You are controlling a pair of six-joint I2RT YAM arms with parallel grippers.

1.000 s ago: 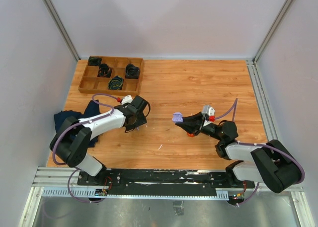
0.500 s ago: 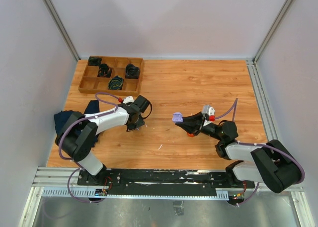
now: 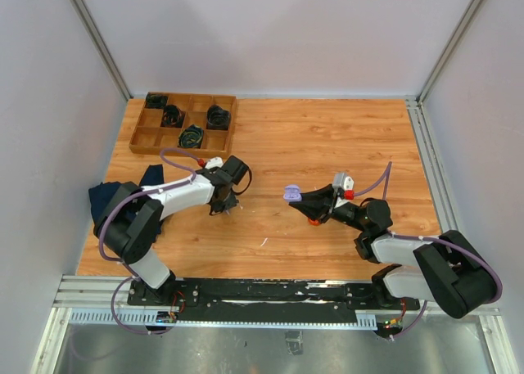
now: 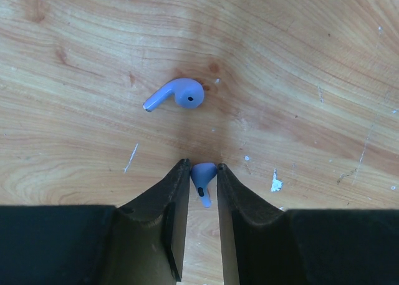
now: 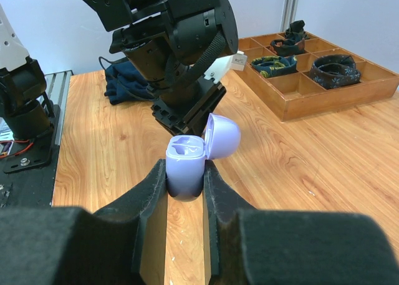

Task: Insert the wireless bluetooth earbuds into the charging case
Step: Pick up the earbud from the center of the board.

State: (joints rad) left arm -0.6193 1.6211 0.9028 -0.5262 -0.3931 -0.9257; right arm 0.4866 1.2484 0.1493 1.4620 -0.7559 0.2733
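1. The left jaws stand almost closed, pinching a purple earbud [image 4: 202, 174] between their tips, low against the bench [image 4: 299, 60].
2. A second purple earbud [image 4: 176, 95] lies loose on the wood just ahead (its stem points left in the wrist view).
3. The right jaws are clamped tight on the lilac charging case [image 5: 185, 173], its lid open, raised off the bench and apart from the left arm.

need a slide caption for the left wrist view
Left gripper pinches one purple earbud on the wooden table; a second purple earbud lies free just beyond.
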